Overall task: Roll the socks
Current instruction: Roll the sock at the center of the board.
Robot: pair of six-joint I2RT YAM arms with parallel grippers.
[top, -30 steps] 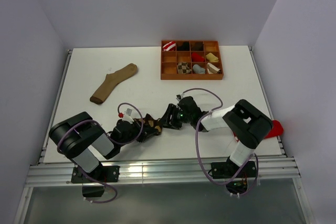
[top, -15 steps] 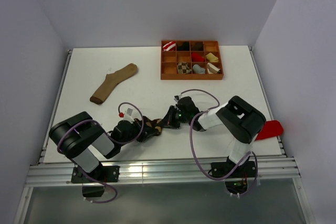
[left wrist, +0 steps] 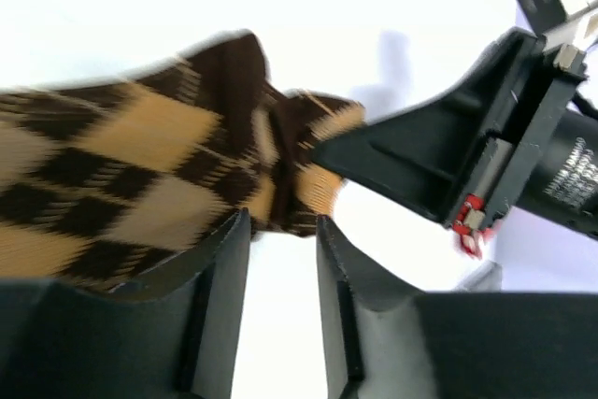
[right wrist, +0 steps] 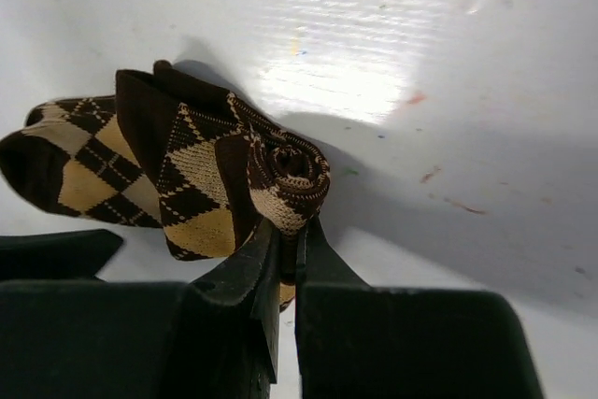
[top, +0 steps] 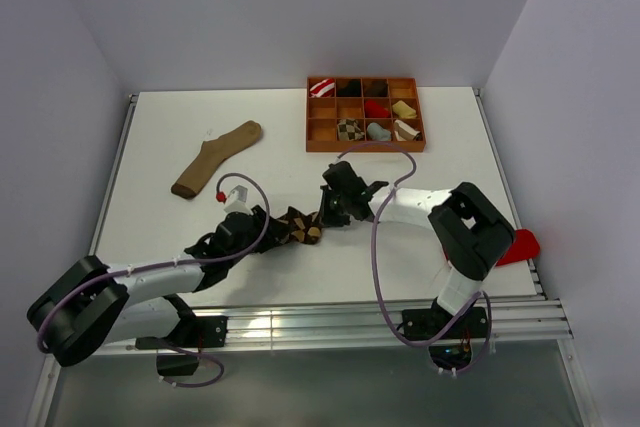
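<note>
Tray (top: 309,117) sits on the surface (top: 450,182) beyond the right tool (top: 327,215), out and slightly to its right. It holds balled socks, one per compartment. Far row: striped roll (top: 322,87), black roll (top: 348,88), dark brown roll (top: 375,88). Mid row: red roll (top: 375,108), yellow roll (top: 403,109). Near row: checked roll (top: 349,129), grey roll (top: 377,131), white roll (top: 405,130). The right tool is clamped tight on the argyle sock (right wrist: 196,175), pinching its rolled-up end with the jaws nearly touching. The rest of that sock lies bunched up in folds on the surface and runs from the right tool across to the left tool (left wrist: 280,226), so it sits between the two. The left tool's jaws are partway apart and not gripping. The sock's edge is at their tips, against one fingertip (left wrist: 234,231), and bare surface shows through the gap. In the left wrist view the right tool's finger touches the sock from the far side. Tan sock (top: 215,159) lies flat, well beyond the left tool and off to its left.
</note>
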